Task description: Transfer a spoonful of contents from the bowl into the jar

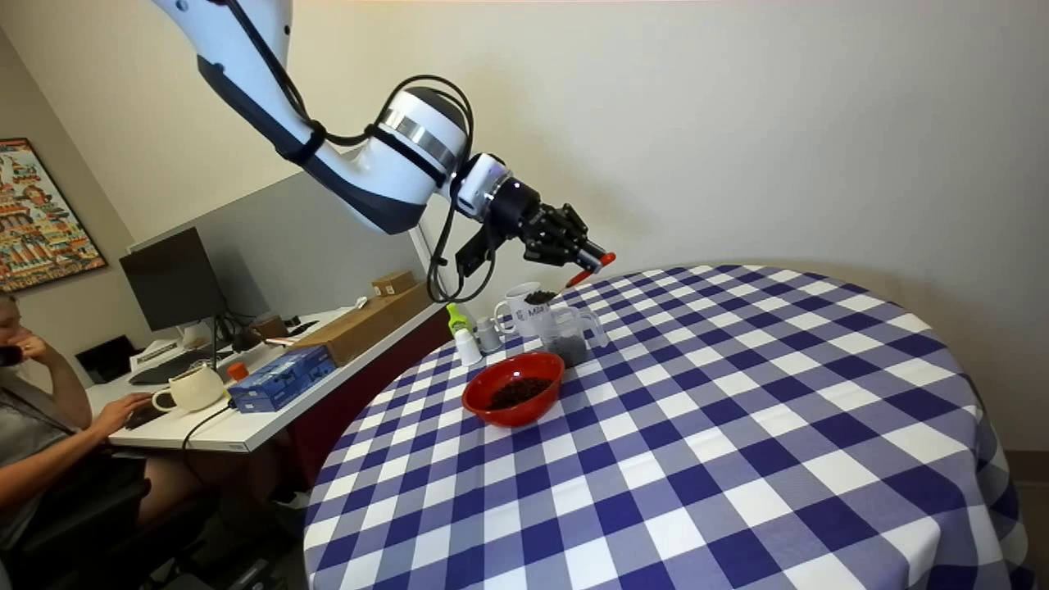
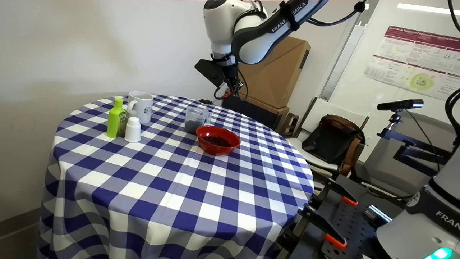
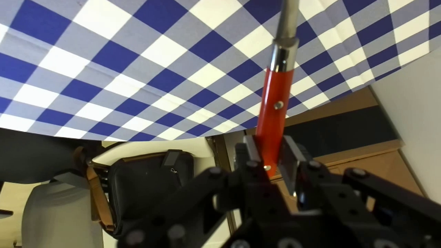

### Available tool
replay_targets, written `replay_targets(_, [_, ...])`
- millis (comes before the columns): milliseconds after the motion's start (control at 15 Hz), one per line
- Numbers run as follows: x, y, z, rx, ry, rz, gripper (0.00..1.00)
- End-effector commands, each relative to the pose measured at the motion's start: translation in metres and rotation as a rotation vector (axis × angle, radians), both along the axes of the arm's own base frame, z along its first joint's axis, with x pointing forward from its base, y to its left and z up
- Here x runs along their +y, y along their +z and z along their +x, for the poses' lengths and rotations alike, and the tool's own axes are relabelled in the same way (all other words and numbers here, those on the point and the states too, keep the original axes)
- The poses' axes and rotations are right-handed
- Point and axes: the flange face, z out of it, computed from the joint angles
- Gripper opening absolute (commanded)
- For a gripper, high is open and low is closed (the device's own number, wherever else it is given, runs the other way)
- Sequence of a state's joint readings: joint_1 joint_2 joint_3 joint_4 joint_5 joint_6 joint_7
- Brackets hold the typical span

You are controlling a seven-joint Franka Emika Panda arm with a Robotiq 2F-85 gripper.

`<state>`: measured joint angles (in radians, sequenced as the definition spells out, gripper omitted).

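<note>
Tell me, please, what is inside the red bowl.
In both exterior views, the red bowl holds loose dark-brown granules. The bottom beneath them, and anything buried there, cannot be seen because they cover it.

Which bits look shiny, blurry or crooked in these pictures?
Wrist view: the near parts of the black jointed gripper look soft, the blue-and-white checked tablecloth crisper, and the silver metal collar on the red spoon handle shines. In an exterior view, the black flat monitor leans. In an exterior view, the mint-green light on the pale grey robot base glares.
</note>
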<state>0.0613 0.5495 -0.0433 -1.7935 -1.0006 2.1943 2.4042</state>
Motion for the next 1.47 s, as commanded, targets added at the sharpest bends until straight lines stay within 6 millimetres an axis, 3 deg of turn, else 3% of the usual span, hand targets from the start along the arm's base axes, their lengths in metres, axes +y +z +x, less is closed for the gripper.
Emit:
replay_targets(0, [-0.004,-0.003,0.018,0.018,-0.012,-0.004,0.05])
replay_targets(667, [0.009,-0.02,0.037,-0.006,-0.011,-0.032,0.05])
replay_targets(1400, [0.014,-0.028,0.037,-0.052,-0.016,-0.058,0.05])
